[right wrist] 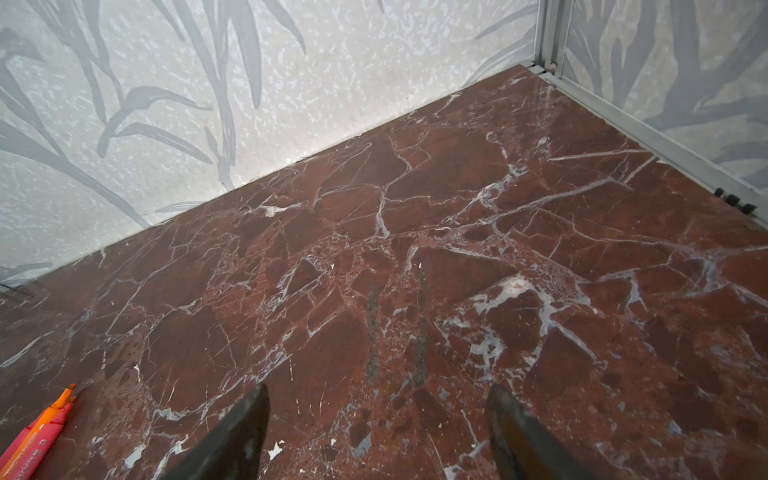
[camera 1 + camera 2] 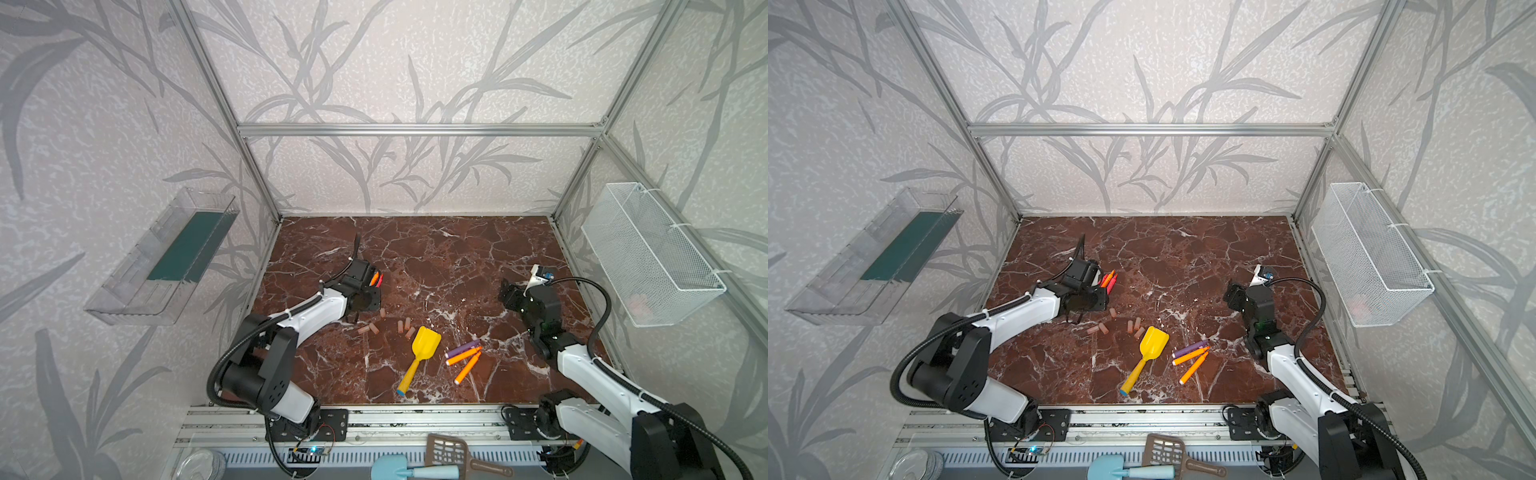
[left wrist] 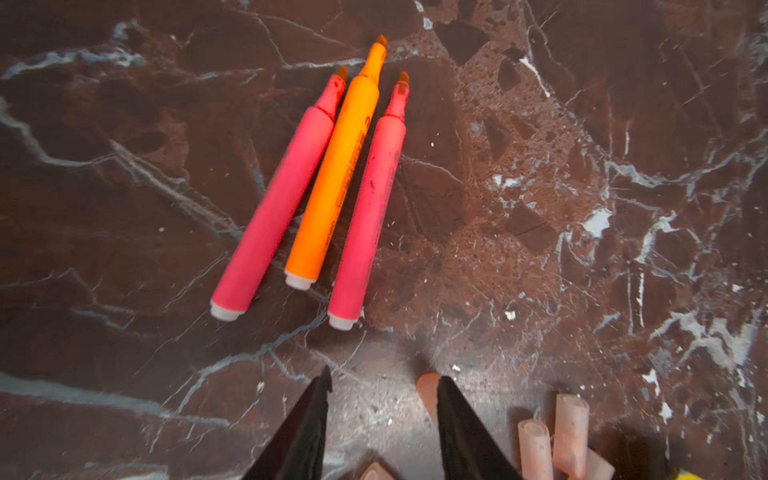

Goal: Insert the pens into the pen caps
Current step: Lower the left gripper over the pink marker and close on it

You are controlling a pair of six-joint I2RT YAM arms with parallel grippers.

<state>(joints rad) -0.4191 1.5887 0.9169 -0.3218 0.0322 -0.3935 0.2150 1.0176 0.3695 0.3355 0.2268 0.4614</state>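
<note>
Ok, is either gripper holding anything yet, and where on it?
No. The left gripper stands open, one pen cap beside a finger but not clamped. The right gripper is open, with nothing between.

Yellow shovel [image 2: 420, 352] lies on counter [image 2: 436, 249]; pen caps [image 2: 405, 326] scattered beyond its blade, three pens [image 2: 463, 357] right.

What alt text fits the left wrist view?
Three uncapped pens lie side by side on a brown marble table, two red-pink flanking one orange. Nearer the camera the left claw stands open, with pinkish pen caps close beside it.
</note>
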